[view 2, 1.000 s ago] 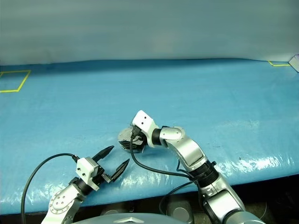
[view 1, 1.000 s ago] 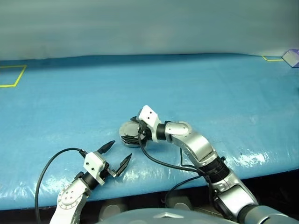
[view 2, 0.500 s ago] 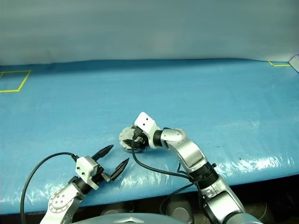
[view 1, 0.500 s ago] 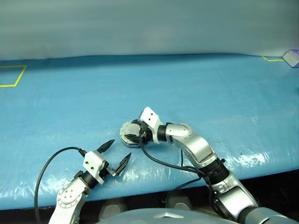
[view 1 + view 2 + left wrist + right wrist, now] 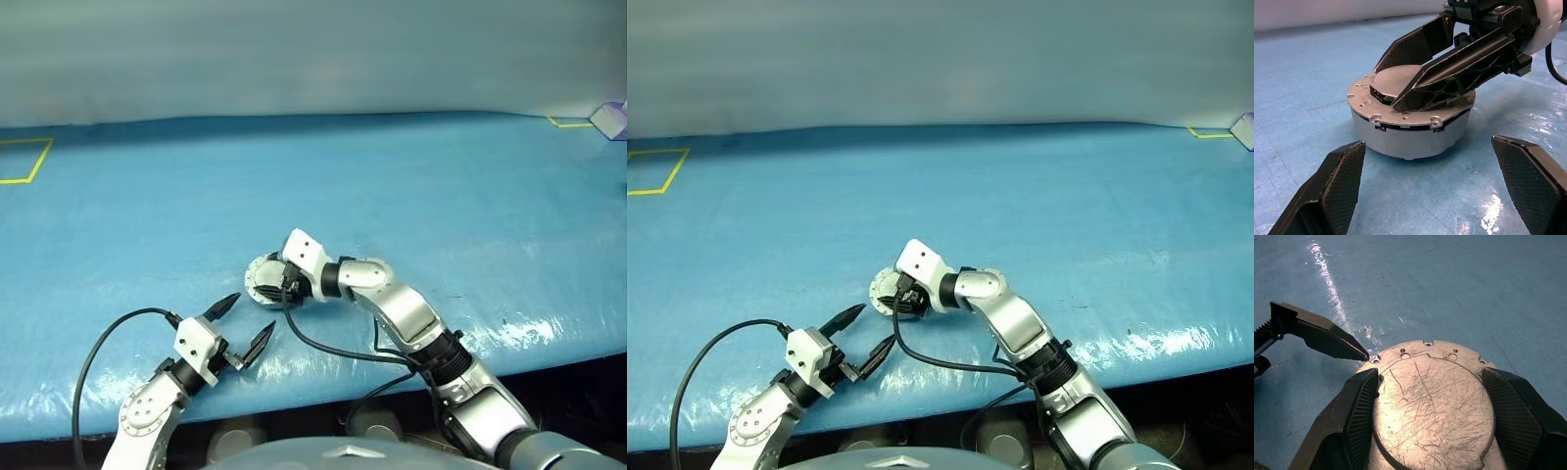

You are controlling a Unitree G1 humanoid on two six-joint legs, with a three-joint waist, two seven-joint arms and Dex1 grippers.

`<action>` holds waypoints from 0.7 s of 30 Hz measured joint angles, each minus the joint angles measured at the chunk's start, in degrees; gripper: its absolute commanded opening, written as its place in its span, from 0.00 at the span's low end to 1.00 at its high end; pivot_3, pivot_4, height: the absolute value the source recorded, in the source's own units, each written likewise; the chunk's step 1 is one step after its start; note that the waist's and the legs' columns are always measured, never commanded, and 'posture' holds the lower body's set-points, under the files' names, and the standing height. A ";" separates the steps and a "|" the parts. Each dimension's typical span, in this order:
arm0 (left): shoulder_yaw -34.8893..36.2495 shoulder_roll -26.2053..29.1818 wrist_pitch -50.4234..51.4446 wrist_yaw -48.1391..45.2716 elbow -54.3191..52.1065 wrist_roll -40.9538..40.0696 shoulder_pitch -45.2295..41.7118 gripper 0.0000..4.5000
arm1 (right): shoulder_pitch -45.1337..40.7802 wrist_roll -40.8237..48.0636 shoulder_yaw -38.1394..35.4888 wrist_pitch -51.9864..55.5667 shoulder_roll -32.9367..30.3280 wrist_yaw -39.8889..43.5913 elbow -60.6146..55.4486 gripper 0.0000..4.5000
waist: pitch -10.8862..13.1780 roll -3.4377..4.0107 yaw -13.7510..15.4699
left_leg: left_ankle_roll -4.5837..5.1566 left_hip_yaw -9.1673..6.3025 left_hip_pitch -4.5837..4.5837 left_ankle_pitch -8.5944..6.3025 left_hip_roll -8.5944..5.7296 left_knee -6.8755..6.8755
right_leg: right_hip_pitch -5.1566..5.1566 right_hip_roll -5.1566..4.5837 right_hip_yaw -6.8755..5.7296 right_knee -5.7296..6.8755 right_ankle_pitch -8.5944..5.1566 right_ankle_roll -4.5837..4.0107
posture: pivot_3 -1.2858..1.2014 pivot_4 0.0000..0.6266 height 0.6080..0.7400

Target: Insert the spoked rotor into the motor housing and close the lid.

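While the left end effector [image 5: 242, 322] gapes wide, the right end effector [image 5: 1425, 396] clasps the scratched round grey lid [image 5: 1432, 401].

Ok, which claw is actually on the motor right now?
The right claw: its fingers straddle the raised circle on the lid. The left claw sits open, short of the motor housing.

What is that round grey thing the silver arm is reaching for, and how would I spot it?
On the blue table, near its front edge, the right gripper straddles a squat round grey metal puck. Its lid is plain, scratched grey with a raised circle.
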 measured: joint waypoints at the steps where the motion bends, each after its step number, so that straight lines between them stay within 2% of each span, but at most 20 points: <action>1: 0.00 0.24 0.07 -0.01 0.00 -0.02 0.03 1.00 | -0.02 -0.35 0.21 -0.70 -0.01 0.09 0.30 0.68 | 0.00 0.00 0.00 | 0.00 0.00 0.00 0.00 0.00 0.00 | 0.00 0.00 0.00 0.00 0.00 0.00 | 0.52 0.24 1.00; 8: 0.21 0.89 1.19 -0.39 0.00 -0.77 0.13 1.00 | -1.98 -3.68 2.77 -5.47 -0.86 2.79 2.33 0.68 | 0.00 0.01 -0.07 | 0.00 0.00 0.05 0.00 0.02 0.00 | 0.02 0.03 0.00 0.02 0.00 0.00 | 0.52 0.24 1.00; 21: 0.19 0.99 1.56 -0.61 0.00 -1.32 -0.54 1.00 | -8.24 1.31 -0.42 7.73 -0.42 8.83 2.58 0.68 | 0.00 0.01 -0.01 | 0.00 -0.02 0.02 0.00 0.00 0.00 | 0.01 0.01 0.00 0.02 0.01 -0.02 | 0.52 0.24 1.00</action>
